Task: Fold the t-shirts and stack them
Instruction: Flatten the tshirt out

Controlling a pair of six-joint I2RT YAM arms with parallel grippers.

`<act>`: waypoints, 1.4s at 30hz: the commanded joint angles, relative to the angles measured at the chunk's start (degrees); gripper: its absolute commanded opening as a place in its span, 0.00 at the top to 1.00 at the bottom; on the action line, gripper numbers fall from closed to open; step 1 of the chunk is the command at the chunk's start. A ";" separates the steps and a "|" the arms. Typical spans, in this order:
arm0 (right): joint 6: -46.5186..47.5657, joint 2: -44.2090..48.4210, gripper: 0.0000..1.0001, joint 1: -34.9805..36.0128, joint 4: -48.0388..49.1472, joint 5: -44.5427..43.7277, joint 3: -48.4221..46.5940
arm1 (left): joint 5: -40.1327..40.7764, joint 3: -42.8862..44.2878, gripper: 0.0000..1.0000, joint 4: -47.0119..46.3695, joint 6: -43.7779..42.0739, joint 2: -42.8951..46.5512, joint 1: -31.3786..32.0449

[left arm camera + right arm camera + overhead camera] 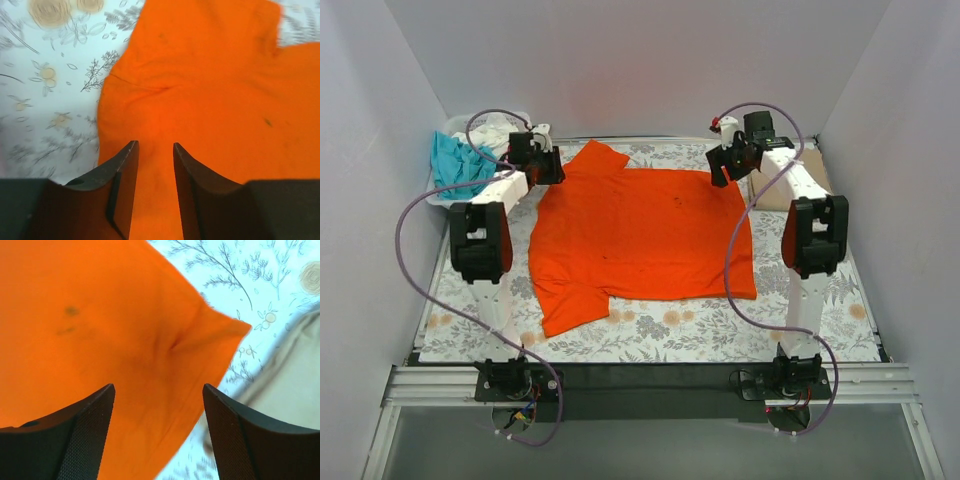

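Observation:
The bright orange t-shirt (640, 235) lies spread flat on the flowered table cover, one sleeve toward the near left. My left gripper (544, 165) hovers over the shirt's far left edge. In the left wrist view (155, 145) its jaws stand a little apart with orange cloth (200, 90) below them, nothing held. My right gripper (724, 166) is over the far right corner. In the right wrist view (159, 387) it is part open above that corner (150, 340). A tan t-shirt (802, 172) lies at the far right and also shows in the right wrist view (295, 385).
A white basket (445, 196) at the far left holds a teal shirt (454, 163) and white cloth (496, 130). The flowered table cover (720, 325) shows around the orange shirt. White walls close in the back and both sides.

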State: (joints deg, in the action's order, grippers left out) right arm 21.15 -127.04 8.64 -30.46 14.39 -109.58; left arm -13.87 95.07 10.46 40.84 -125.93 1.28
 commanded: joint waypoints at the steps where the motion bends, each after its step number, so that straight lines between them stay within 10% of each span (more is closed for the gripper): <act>1: 7.65 15.91 0.35 0.67 -6.44 7.22 4.70 | -5.28 -6.00 0.67 3.84 -9.96 19.88 -0.22; 6: 13.91 27.35 0.51 1.20 -15.14 7.67 18.76 | -12.74 -18.76 0.64 15.45 -27.37 33.98 -0.22; 17: 19.80 38.62 0.53 3.13 -22.80 3.90 47.86 | -14.35 -38.46 0.67 25.66 -35.13 49.46 0.04; 42: 29.30 36.43 0.57 3.05 -20.96 -3.05 55.09 | -12.24 -44.88 0.67 24.26 -34.51 47.97 0.04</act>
State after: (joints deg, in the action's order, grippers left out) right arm 48.40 -90.15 11.66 -52.27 12.16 -54.83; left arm -26.30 50.94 35.53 6.81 -78.43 1.28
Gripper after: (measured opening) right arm 0.443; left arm 0.332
